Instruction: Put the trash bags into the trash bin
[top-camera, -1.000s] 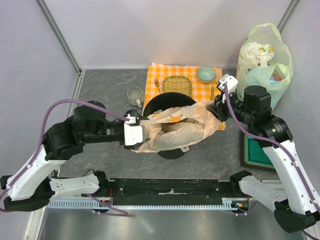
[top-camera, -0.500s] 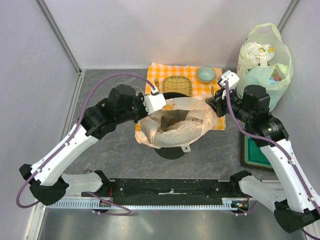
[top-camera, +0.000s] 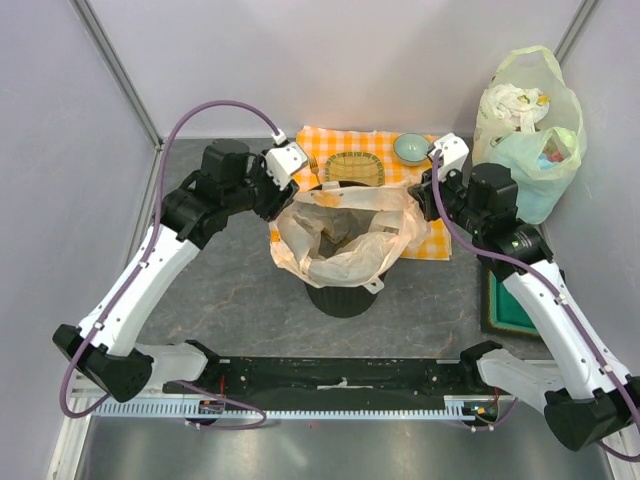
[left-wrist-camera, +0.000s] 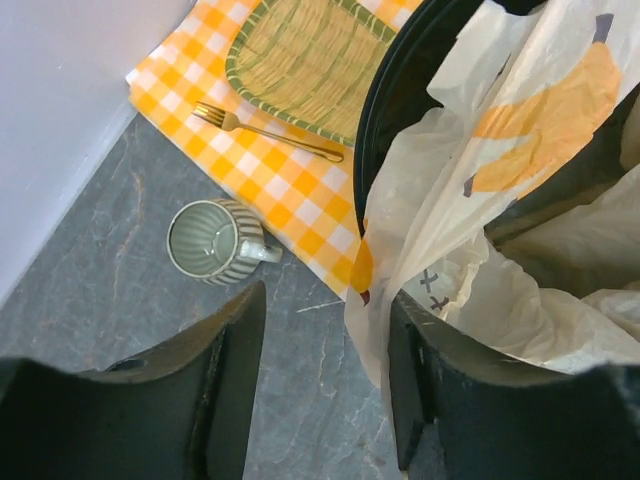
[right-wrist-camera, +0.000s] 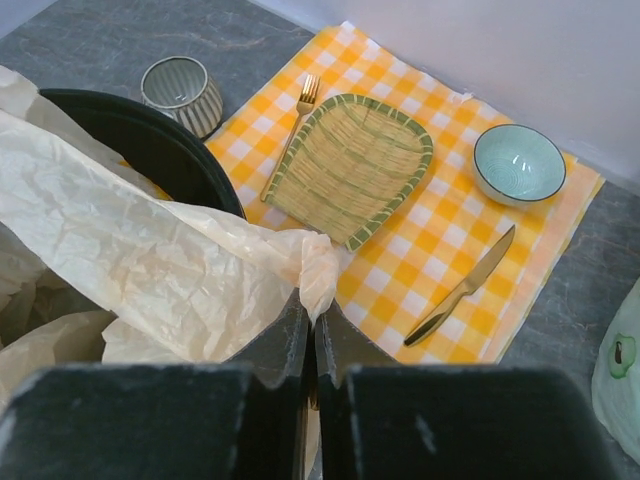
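The thin, crinkly, translucent peach-orange plastic bag (top-camera: 345, 240) lies spread open over the mouth of the round, matte black plastic bin (top-camera: 340, 298); its rim drapes outward over much of the bin's edge and its middle sags inside. The bin stands on the grey stone-patterned table (top-camera: 230, 290), between the 2 grippers. The right gripper (right-wrist-camera: 310, 318) has its fingers pressed together on a fold of the bag's rim at the bin's far right edge; crinkled plastic bunches just past its fingertips. The left gripper (left-wrist-camera: 325, 300) stands with its fingers apart at the bin's far left edge; the bag's edge hangs in the gap, close by the finger nearer the bin, unpinched.

Just beyond the left gripper a small grey ribbed mug (left-wrist-camera: 210, 240) sits on the table, beside the corner of an orange-and-white checked cloth (left-wrist-camera: 290, 195). On the cloth lie a woven yellow-green tray (right-wrist-camera: 350, 165) and a gold fork (left-wrist-camera: 265, 130) alongside it. Beyond the right gripper are a pale teal bowl (right-wrist-camera: 518, 165) and a gold knife (right-wrist-camera: 460, 287). Farther to that gripper's right a stuffed pale green translucent plastic bag (top-camera: 525, 120) stands in the back corner.
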